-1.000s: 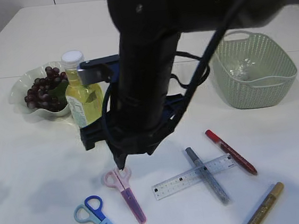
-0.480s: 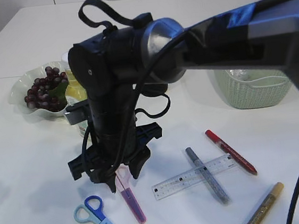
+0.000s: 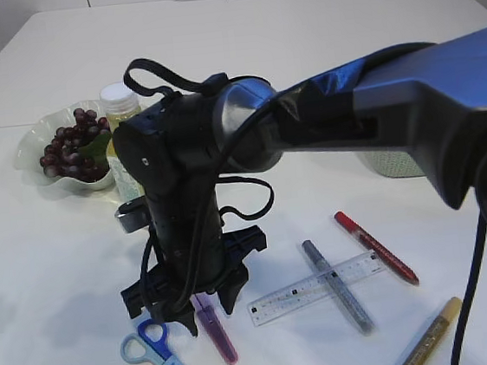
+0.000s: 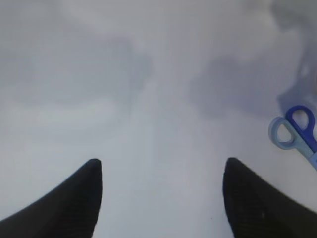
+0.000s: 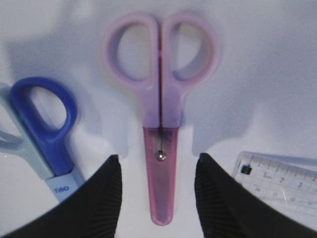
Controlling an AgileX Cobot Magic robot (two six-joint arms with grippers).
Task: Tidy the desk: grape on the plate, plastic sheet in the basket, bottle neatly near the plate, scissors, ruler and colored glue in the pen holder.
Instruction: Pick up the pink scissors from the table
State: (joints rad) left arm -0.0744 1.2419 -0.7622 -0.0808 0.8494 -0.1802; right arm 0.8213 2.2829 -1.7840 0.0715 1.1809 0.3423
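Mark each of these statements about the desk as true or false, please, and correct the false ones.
1. The right gripper stands over the pink scissors, one finger on each side of the sheath. True.
2. The jaws have already closed on the pink scissors. False: a gap shows on both sides of the sheath, and the scissors lie flat on the table.
3. The grapes are on the plate. True.
4. The grey pen lies across the ruler. True.
5. The blue scissors are held by the left gripper. False: they lie on the table, off to the side of its open fingers.
6. The red pen is in the basket. False: it lies on the table.
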